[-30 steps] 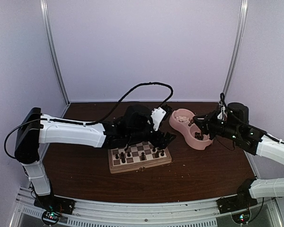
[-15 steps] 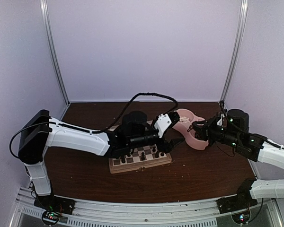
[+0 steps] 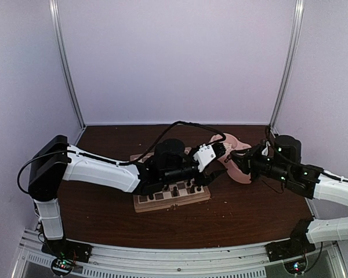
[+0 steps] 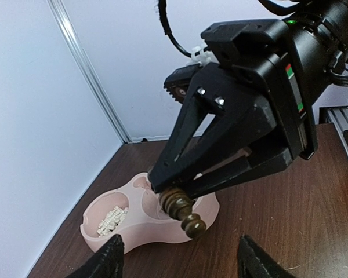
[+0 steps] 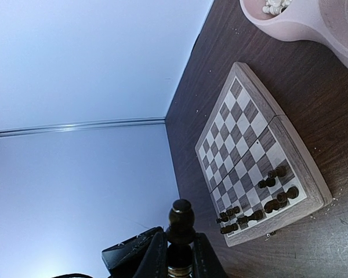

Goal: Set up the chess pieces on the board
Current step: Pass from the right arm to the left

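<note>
My right gripper [image 5: 180, 238] is shut on a dark brown chess piece [image 5: 181, 214], held in the air above the table beside the pink double bowl [image 3: 242, 174]. In the left wrist view that piece [image 4: 182, 213] sticks out of the black right fingers [image 4: 220, 139], just ahead of my left gripper [image 4: 182, 259]. The left gripper [image 3: 221, 152] stands open with nothing between its tips. The board [image 5: 243, 110] lies behind it, with several dark pieces [image 5: 261, 211] along its near rows. Most squares are bare.
The pink double bowl [image 4: 142, 229] holds cream-white pieces [image 4: 111, 220] in its left cup. My left arm lies across the board [image 3: 140, 204], hiding much of it from above. A black cable [image 3: 185, 124] loops over the left arm.
My left arm has swung right, from over the board to the bowl, facing the right gripper. The right gripper has come slightly left with the dark piece.
</note>
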You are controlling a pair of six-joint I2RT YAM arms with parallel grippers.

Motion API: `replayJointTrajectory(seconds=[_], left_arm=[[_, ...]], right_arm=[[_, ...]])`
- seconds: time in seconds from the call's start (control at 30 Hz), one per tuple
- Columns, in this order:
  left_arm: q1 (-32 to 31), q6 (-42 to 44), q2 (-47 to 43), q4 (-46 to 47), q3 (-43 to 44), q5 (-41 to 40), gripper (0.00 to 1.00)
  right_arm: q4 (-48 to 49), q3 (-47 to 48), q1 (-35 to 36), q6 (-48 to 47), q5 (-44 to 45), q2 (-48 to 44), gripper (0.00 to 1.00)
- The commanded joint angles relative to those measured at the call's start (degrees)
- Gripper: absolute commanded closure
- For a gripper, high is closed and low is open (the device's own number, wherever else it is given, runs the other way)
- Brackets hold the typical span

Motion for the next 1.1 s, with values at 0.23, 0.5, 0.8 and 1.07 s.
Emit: replayJointTrajectory(seconds=[0.23,0.5,0.8,1.07], left_arm=[[-0.4,2.0,0.9,1.1,3.1,-0.7,0.47],[-0.7,2.7,1.5,-0.1,4.4,-0.5,0.55],[-0.8,3.2,1.8,-0.1,4.5,-0.4,0.82],[-0.9,3.2,1.5,0.2,4.1,-0.7,1.00]], right_arm=[[0.3,-0.8,2.0,3.2,4.0,0.0,0.89],[0.5,-0.6,3.0,4.2,4.8,0.1,0.89],[0.1,-1.1,3.1,4.5,5.4,-0.3,0.89],[-0.6,-1.1,3.1,4.3,6.6,-0.9,0.89]])
